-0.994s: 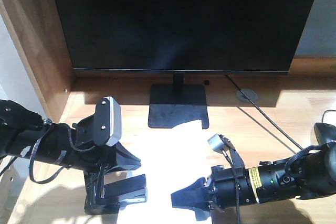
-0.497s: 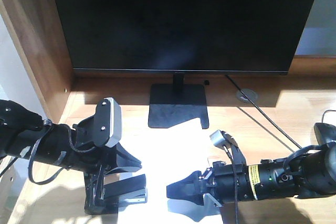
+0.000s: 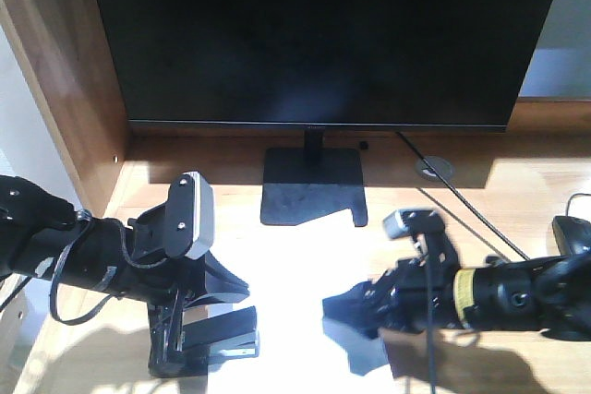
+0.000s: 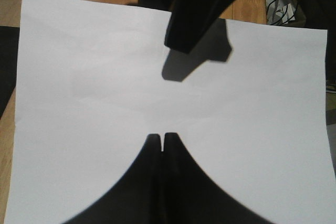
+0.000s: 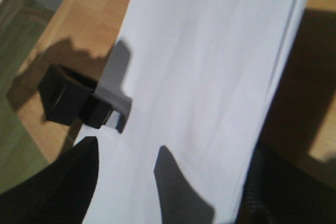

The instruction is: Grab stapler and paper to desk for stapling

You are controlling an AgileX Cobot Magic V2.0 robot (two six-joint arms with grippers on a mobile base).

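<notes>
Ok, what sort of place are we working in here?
Likely an office workstation: a wood-grain desk bearing a large black monitor, with a white paper and a black stapler on it.

Paper point(image 4: 105, 93) plain white; stapler point(image 3: 208, 339) black; desk point(image 3: 517, 191) light wood-grain; monitor point(image 3: 314, 34) black.

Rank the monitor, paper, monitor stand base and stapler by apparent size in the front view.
1. Monitor, by far largest.
2. Paper, partly washed out by sunlight and covered by the arms.
3. Monitor stand base.
4. Stapler, partly hidden under the left arm, so unsure.
</notes>
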